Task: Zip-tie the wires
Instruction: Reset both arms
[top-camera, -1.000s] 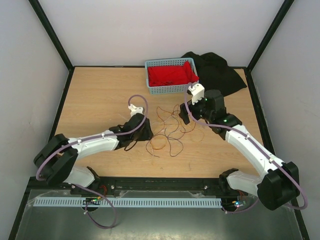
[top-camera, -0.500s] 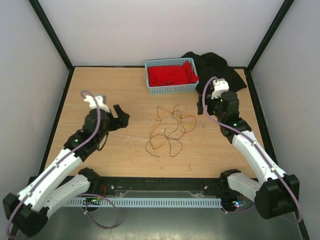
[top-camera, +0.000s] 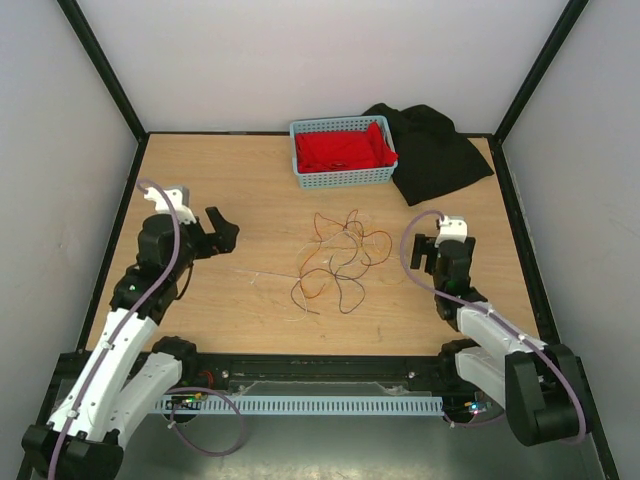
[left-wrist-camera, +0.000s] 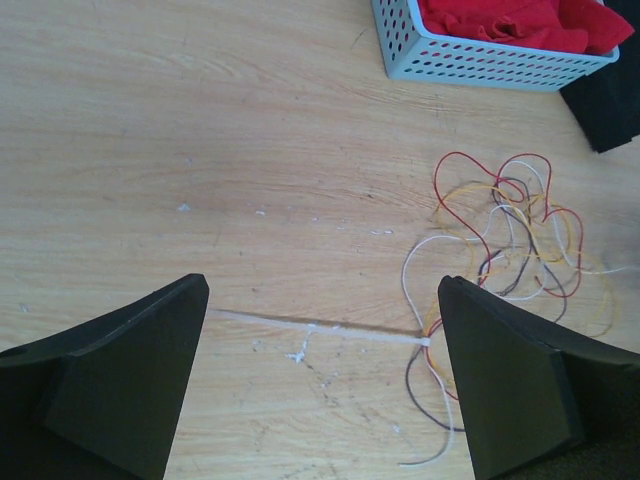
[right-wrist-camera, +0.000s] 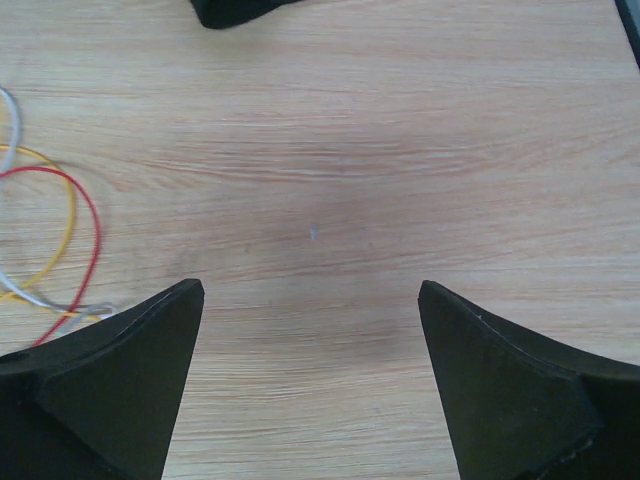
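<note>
The wires lie in a loose curly tangle of red, yellow, white and dark strands at mid-table, also seen in the left wrist view. The zip tie lies flat on the wood as a thin whitish strip, its right end at the edge of the tangle. My left gripper is open and empty, well left of the wires, and frames the strip from above. My right gripper is open and empty to the right of the tangle, over bare wood. A few wire loops show at its left.
A light blue basket holding red cloth stands at the back centre. A black cloth lies to its right. Black frame posts and grey walls enclose the wooden table.
The left arm has pulled back from the wires to the left and its gripper has opened. The right arm has drawn back toward the near right, still open.
</note>
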